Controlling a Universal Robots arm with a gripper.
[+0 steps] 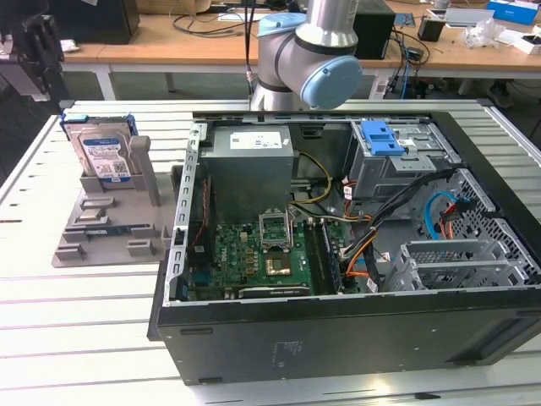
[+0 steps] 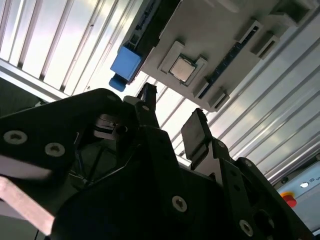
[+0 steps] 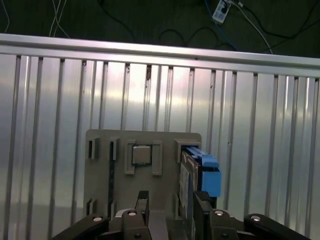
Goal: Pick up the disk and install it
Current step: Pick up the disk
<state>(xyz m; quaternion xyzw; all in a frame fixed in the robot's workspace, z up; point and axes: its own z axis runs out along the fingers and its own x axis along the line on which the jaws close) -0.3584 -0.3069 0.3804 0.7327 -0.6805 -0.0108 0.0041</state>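
Your disk [image 1: 103, 152] is not in the computer yet. It stands on its edge in a slot of the grey holder [image 1: 101, 233], on the metal table [image 1: 51, 296], at the exterior view's left. The holder keeps it standing up, label facing out. I think that is so two fingers can come down, one on each flat side.

The computer case [image 1: 338, 338] lies on its side just beside the holder, with the open side facing up. That way you can reach the inside from above. The case touches nothing of the disk.

Your gripper [image 3: 171, 196] hangs above the holder and looks down at it. Its fingers [image 3: 142, 197] are spread apart and they pinch nothing. In the first wrist view the disk [image 3: 192, 172], with its blue frame, sits more under one finger than in the gap between the two. So to my eye the gripper is not lined up over it yet.

A small square chip [image 3: 141, 155] lies flat in its own pocket of the holder, near the disk but apart from it.
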